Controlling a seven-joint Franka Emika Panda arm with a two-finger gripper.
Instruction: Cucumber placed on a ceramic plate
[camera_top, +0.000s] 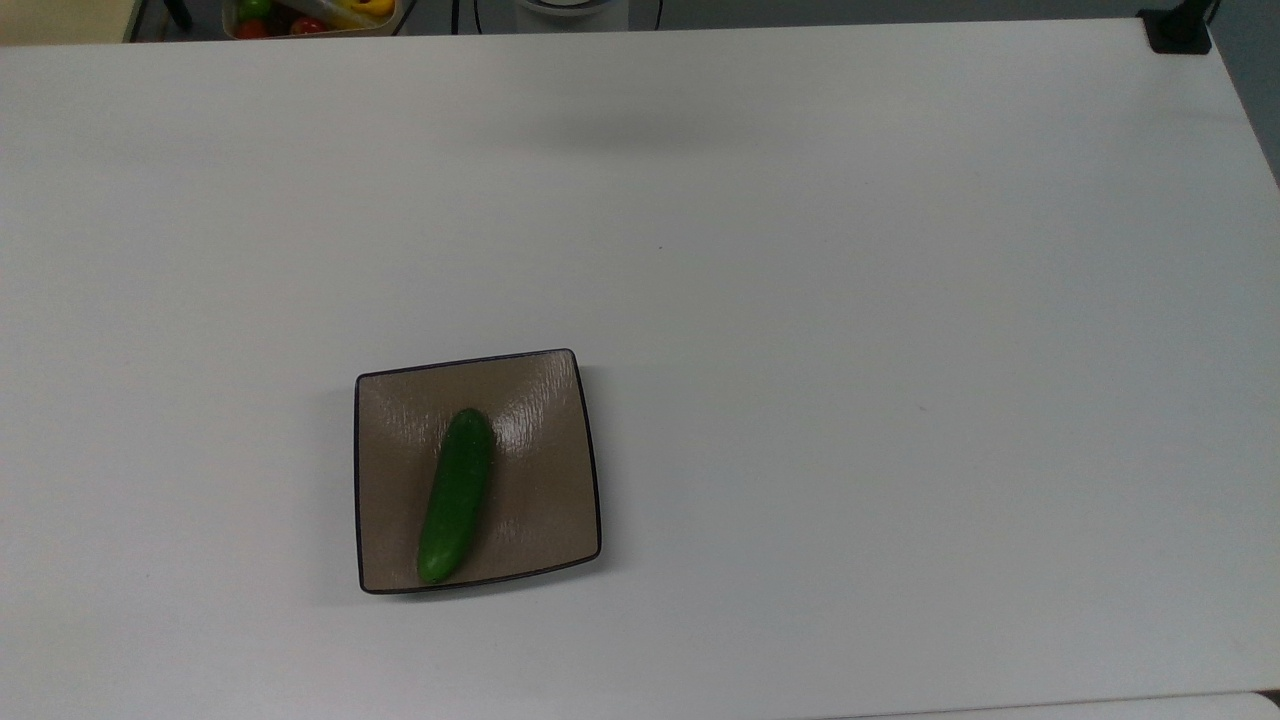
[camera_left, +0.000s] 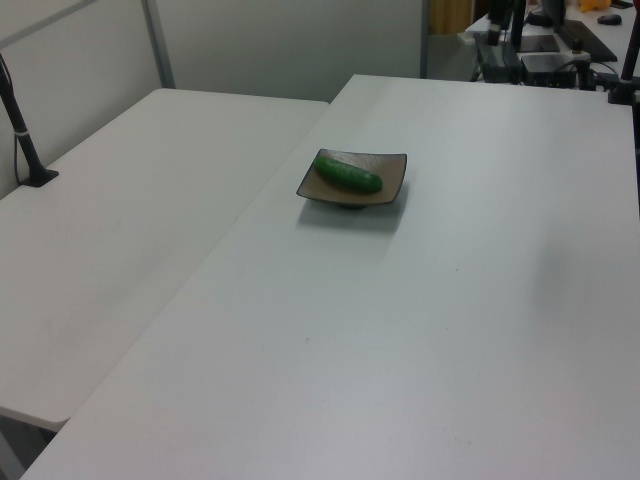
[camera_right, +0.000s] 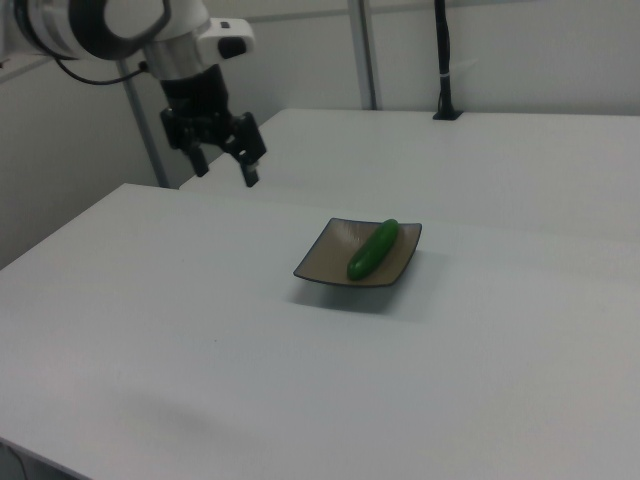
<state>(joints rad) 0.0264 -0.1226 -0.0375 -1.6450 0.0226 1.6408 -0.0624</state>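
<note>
- The gripper (camera_right: 226, 170) hangs in the air above the white table (camera_right: 200, 330) in the right view, its two black fingers (camera_right: 251, 176) spread wide apart and holding nothing.
- It points downward from the white arm (camera_right: 110, 25), which enters from the right view's upper left.
- Well apart from the gripper, lower and toward the right view's right, sits the ceramic plate (camera_right: 330, 262), flat on the table.
- The cucumber (camera_right: 372, 249) lies on the plate, clear of the fingers, running lengthwise across the plate's middle.
- In the top view the cucumber (camera_top: 455, 495) lies nearly upright in the picture, tilted slightly, its lower end close to the plate's (camera_top: 540, 500) near rim.
- In the left view the plate (camera_left: 390, 185) stands near the table's edge, beside a second white table (camera_left: 110, 260).
- A bin of coloured produce (camera_top: 300, 15) shows at the top view's upper edge, beyond the table.
</note>
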